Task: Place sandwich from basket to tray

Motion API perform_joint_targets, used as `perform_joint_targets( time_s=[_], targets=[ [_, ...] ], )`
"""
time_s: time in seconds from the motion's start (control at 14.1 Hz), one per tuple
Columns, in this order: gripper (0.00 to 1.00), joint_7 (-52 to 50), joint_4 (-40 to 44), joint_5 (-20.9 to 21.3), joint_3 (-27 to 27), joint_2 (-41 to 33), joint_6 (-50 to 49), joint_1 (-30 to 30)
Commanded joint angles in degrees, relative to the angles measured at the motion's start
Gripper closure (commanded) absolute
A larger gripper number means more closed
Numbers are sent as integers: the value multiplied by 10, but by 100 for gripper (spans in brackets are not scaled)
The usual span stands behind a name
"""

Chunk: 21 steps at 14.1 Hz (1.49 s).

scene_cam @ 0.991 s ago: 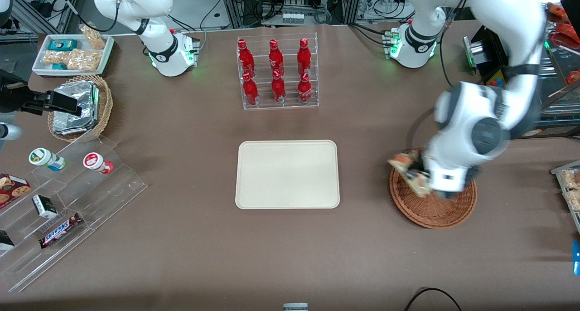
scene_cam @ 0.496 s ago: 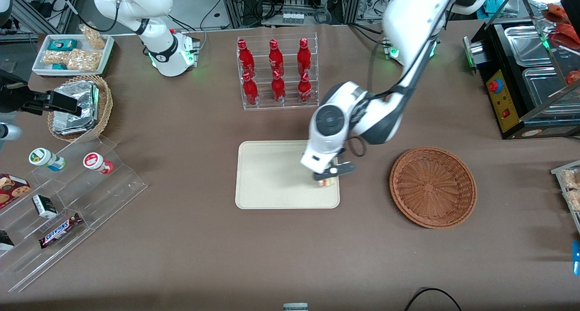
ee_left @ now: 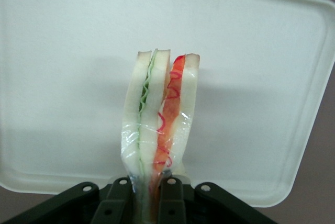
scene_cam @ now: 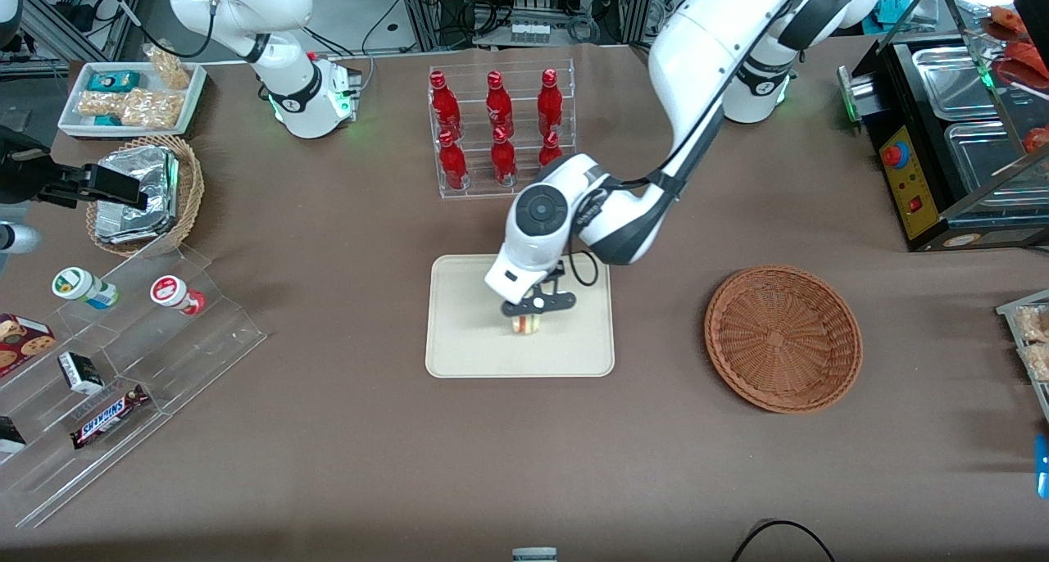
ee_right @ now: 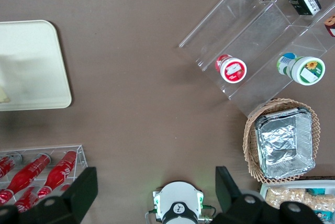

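Brown table spread wide, carrying everything else. Cream tray at its middle, flat, rounded corners, low rim; seen again from the wrist camera as a pale sheet under the load, and a corner of it from the parked arm's camera. Reddish-brown wicker basket beside the tray, toward the working arm's end of the table, well apart from it — nothing in its bowl. Clear rack of red bottles farther from the front camera than the tray. Toward the parked arm's end: stepped clear shelf with cups and snack bars, tan basket with foil packets, white tray of snack bags.

Gripper low over the tray's middle, pointing down, clamped on the sandwich. From the wrist: black fingers pinching the wedge at one end, bread layers standing on edge, green filling in one seam, red-orange in the other, a clear wrap around it all. Sandwich inside the tray's outline, clear of the rim; touching the tray surface or held just above — cannot tell.
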Motion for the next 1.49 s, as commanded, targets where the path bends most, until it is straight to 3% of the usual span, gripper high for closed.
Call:
perform_joint_targets(
  time_s=[0.0,0.14,0.21,0.28,0.64,0.99,1.42],
  targets=[
    [68,-3,25,12,2,28,0,-19],
    [40,-3,26,15,3,30,-11,-20],
    [7,-3,28,15,4,29,-17,-20],
    [0,-3,33,15,5,27,-20,-17],
    [0,-7,126,9,34,-14,-191,27],
    [0,93,51,10,35,-184,-328,125],
    [0,279,37,20,43,-307,-496,298]
  ],
)
